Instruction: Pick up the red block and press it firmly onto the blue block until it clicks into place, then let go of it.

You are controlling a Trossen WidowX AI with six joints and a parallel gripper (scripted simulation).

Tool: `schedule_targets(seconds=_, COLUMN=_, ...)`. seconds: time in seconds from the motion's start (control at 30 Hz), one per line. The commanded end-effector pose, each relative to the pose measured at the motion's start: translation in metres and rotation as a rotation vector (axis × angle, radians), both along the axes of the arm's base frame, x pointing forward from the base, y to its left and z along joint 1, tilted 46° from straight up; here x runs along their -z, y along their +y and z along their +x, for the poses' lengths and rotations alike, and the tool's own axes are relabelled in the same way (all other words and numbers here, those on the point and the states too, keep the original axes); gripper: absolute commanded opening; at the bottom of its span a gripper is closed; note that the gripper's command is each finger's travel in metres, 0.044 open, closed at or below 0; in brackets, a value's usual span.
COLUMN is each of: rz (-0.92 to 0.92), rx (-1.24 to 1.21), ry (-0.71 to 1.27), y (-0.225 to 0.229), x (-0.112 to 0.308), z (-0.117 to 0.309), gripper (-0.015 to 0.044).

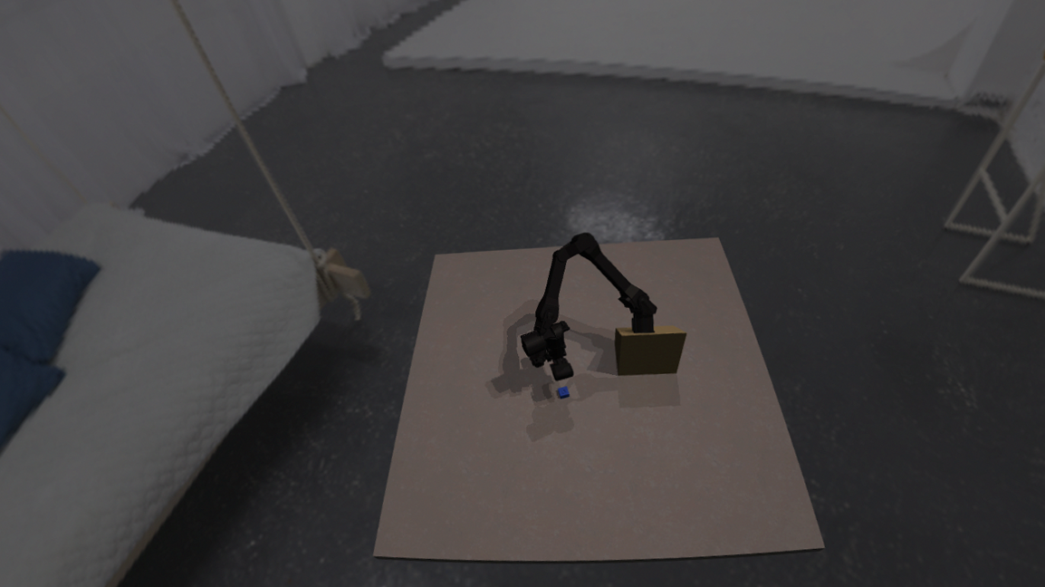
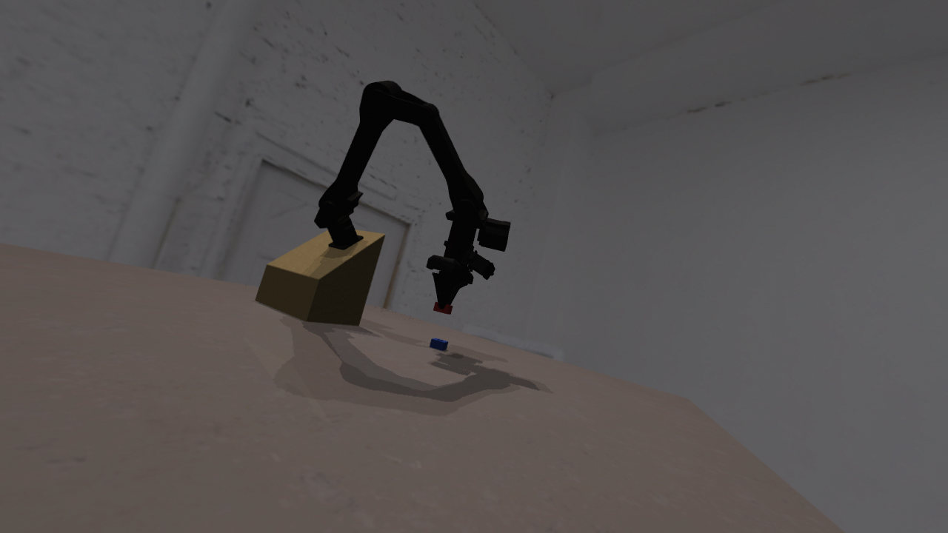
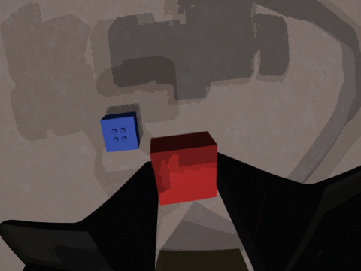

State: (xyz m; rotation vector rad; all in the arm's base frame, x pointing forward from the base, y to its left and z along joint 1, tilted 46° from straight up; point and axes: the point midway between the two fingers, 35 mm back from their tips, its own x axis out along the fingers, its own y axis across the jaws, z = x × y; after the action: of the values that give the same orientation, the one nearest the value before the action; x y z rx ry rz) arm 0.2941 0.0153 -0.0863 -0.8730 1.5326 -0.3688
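Held thing: the red block (image 2: 444, 310) (image 3: 186, 181); the gripper (image 1: 550, 362) (image 2: 442, 304) (image 3: 183, 165) is clenched on it, one dark finger against each side; the block is clear of the board, its broad upper face bright red with a darker shadowed band, its adjoining side deep maroon (the top view hides it behind the gripper). Blue block (image 1: 563, 392) (image 2: 438, 343) (image 3: 122, 134): apart from the red one and lower, resting on the pinkish board (image 1: 595, 482) (image 2: 398, 463) (image 3: 37, 169); its squarish upper face is bright blue with four small round studs, its sides darker; a shadow lies along its edge.

Farther back, the black arm (image 1: 561, 277) (image 2: 441, 146) arches up from a yellowish wedge-shaped pedestal (image 1: 649, 353) (image 2: 284, 292) (image 3: 199, 260), which also stands on the board; its shadow falls across the surface.

Beyond the board, dark grey floor (image 1: 664, 152); a pale quilted bed (image 1: 186, 312) bears blue pillows (image 1: 38, 280); at the opposite side of the top view stands a thin pale frame (image 1: 996, 146).
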Motion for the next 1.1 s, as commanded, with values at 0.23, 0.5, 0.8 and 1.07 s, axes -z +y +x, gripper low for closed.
schedule_targets(seconds=0.23, rz=0.001, rx=0.019, ry=-0.009, y=0.014, x=0.049, z=-0.017, gripper=0.0000)
schedule_targets(seconds=0.5, rz=0.000, rx=0.020, ry=-0.010, y=0.001, x=0.064, z=-0.016, gripper=0.0000)
schedule_targets(seconds=0.8, rz=-0.001, rx=0.020, ry=-0.010, y=-0.004, x=0.069, z=-0.016, gripper=0.0000)
schedule_targets(seconds=1.07, rz=-0.001, rx=0.020, ry=-0.010, y=-0.011, x=0.078, z=-0.015, gripper=0.0000)
